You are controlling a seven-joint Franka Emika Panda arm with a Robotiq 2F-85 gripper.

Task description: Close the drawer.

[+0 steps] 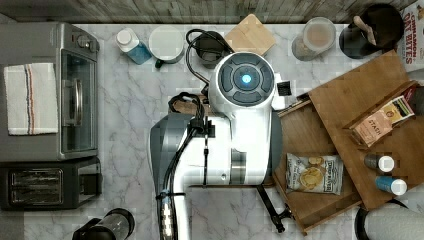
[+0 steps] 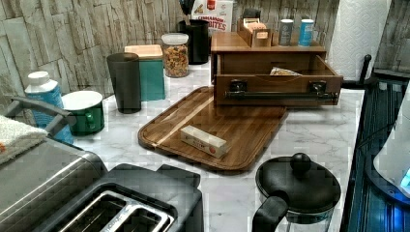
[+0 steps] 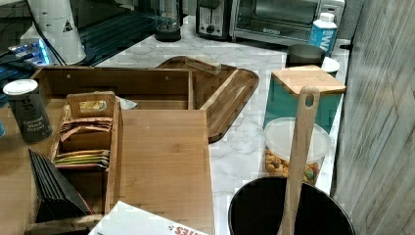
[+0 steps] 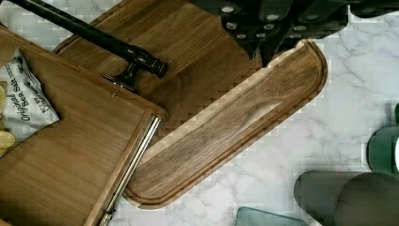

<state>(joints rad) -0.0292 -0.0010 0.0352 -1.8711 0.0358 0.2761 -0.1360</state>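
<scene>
My gripper (image 4: 263, 35) hangs above the dark wooden tray (image 4: 235, 127); I cannot tell whether it is parted or closed. Beside the tray, the drawer (image 2: 275, 79) stands pulled out of the wooden organiser (image 2: 266, 46), its black bar handle (image 2: 280, 95) over the tray's far edge. A crisp bag (image 1: 314, 173) lies inside it.

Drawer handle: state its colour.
Black, a metal bar across the drawer front; the handle shows best in the left view.

A kitchen: marble counter (image 2: 309, 130), toaster (image 2: 121, 208), toaster oven (image 1: 47, 90)
</scene>
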